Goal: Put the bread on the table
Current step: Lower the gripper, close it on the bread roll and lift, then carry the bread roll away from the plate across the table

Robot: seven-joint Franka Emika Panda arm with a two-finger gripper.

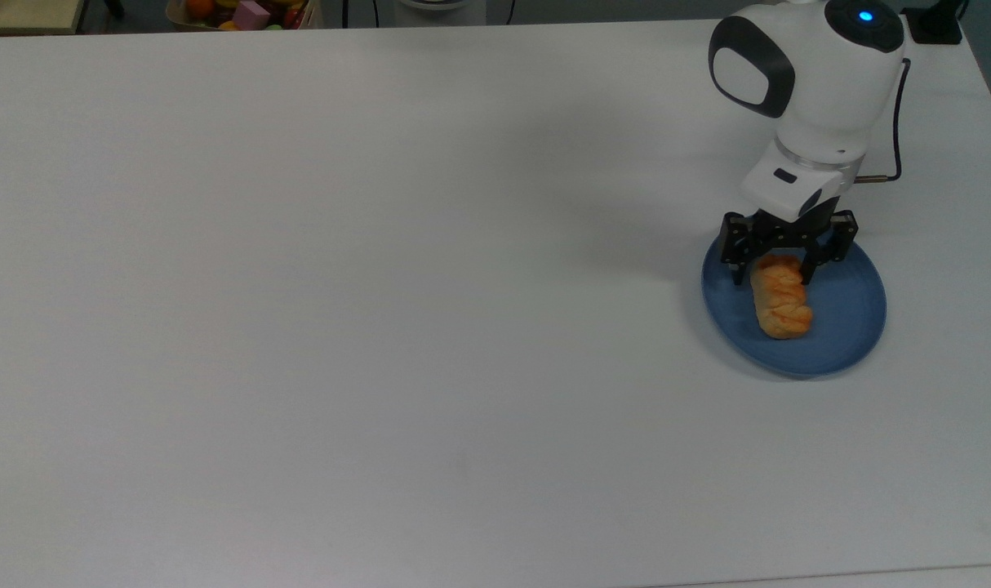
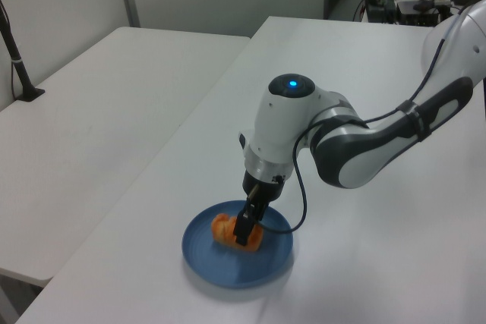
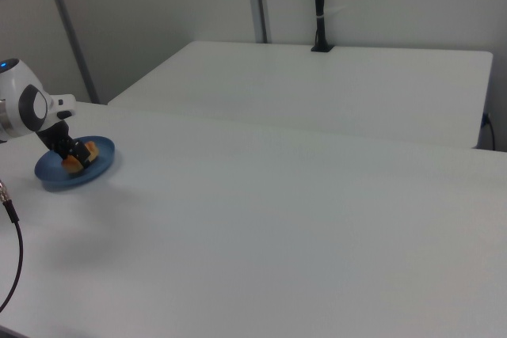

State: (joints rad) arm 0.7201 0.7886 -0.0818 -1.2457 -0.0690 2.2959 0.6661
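top view: the bread (image 1: 780, 304) sits on the blue plate (image 1: 846, 327) near the worktop's (image 1: 381, 286) right edge. The gripper (image 1: 772, 278) is down over its far end, fingers (image 1: 738, 273) spread, one on each side, looks like right against it.
left view: gripper (image 2: 244, 237) planted on the bread (image 2: 222, 228); one black finger covers the roll's middle.
right view: plate (image 3: 55, 173) at the right view's far left, bread (image 3: 89, 152) tucked under the gripper (image 3: 75, 157), pretty tiny here.
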